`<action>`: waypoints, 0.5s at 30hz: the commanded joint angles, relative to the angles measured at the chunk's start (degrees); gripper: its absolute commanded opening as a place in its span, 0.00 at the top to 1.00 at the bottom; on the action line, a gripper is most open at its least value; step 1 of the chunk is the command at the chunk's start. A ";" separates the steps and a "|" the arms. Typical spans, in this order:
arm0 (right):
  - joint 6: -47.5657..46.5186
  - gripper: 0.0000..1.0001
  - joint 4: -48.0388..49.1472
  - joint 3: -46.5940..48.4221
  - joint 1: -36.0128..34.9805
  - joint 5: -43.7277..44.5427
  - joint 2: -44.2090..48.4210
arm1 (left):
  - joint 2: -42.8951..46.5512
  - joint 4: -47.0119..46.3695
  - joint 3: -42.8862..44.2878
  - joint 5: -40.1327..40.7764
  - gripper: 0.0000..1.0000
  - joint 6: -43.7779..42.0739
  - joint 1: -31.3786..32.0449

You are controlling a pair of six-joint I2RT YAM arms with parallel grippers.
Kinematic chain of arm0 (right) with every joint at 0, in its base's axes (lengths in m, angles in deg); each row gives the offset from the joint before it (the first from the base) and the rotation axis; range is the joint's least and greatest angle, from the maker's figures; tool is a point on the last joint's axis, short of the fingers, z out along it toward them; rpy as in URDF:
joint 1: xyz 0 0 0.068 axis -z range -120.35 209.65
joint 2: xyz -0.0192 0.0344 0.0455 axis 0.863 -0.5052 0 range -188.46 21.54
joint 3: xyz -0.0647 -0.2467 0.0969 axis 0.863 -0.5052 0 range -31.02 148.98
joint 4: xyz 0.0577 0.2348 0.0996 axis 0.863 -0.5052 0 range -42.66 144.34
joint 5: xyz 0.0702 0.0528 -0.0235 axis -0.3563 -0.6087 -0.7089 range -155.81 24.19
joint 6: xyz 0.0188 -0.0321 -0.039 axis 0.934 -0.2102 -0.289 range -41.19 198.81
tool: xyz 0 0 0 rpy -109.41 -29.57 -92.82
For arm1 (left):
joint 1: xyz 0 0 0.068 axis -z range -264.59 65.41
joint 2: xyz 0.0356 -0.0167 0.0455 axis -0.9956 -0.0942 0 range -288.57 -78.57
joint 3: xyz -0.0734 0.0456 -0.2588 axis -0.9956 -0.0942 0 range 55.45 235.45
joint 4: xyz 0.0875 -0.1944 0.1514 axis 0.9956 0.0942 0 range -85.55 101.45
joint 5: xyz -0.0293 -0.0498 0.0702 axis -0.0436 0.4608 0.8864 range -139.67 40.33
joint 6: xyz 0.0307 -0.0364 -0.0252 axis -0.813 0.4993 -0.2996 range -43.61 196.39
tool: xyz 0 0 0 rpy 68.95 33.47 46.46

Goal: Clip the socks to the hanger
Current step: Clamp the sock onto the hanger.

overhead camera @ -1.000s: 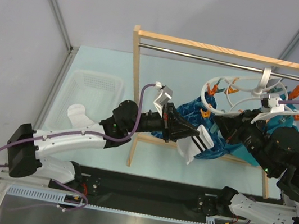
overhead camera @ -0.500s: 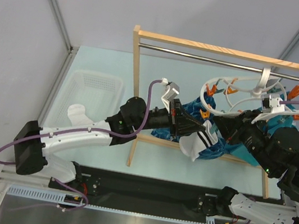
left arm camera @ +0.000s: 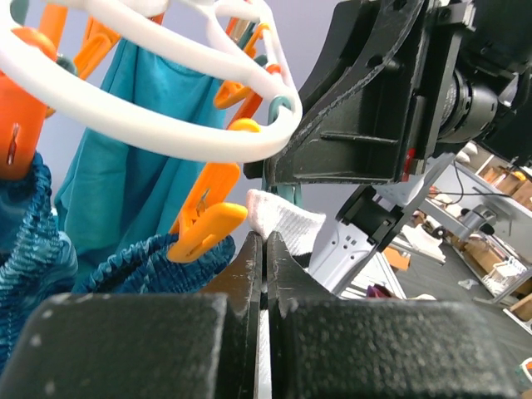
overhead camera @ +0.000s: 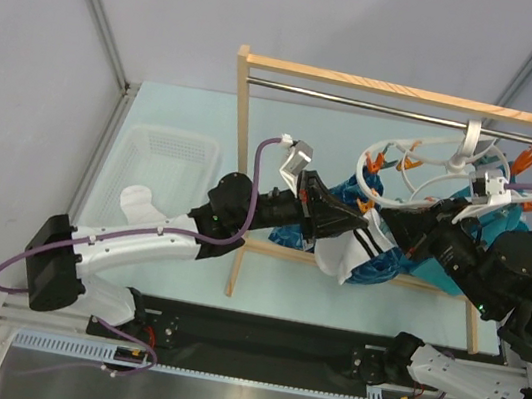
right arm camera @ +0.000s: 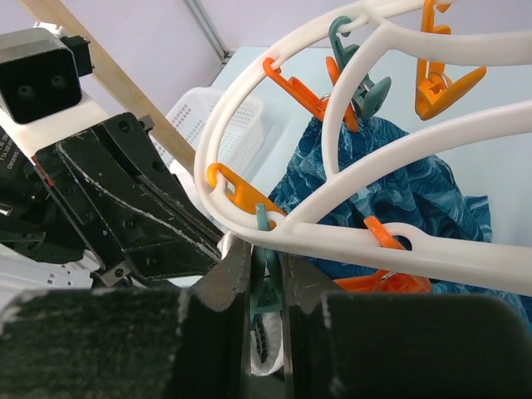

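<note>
The hanger [overhead camera: 450,166] hangs by its hook from the metal rail [overhead camera: 362,101] of the wooden rack [overhead camera: 240,155]. Just under the hanger's near-left rim, the left gripper [overhead camera: 350,228] has its jaws pressed together on the held sock [overhead camera: 345,263], with a thin strip of white fabric pinched between them. The striped cuff sits at the fingers and the toe hangs free below the hanger.

In the left wrist view the sock's top edge pokes up just beneath the hanger's ring, beside an orange clip [left arm camera: 208,226]. The right gripper [right arm camera: 266,253] reaches the same stretch of rim from the opposite side, its jaws squeezing a teal clip [right arm camera: 264,295] that dangles from the hanger's outer ring. The two grippers sit nose to nose under that rim, with very little room between them.

A blue patterned cloth [overhead camera: 333,192] hangs under the hanger's left part, just behind the sock. A teal garment [overhead camera: 493,223] hangs under its right part.

There is open room left of the hanger, past the rack's post. There the second sock [overhead camera: 139,205] lies at the near edge of a white basket [overhead camera: 202,154], well apart from the hanger.
</note>
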 commanded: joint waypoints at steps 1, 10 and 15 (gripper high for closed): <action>0.48 0.92 2.03 0.18 -0.08 -0.63 0.75 | -1.08 -5.04 1.72 0.54 1.00 2.13 0.29; 0.48 0.68 1.85 0.35 -0.08 -0.45 0.92 | -2.58 -5.75 3.12 0.01 1.00 3.28 0.29; 0.13 0.49 1.77 0.35 -0.08 -0.28 0.75 | -2.49 -5.14 3.39 0.28 1.00 3.19 0.29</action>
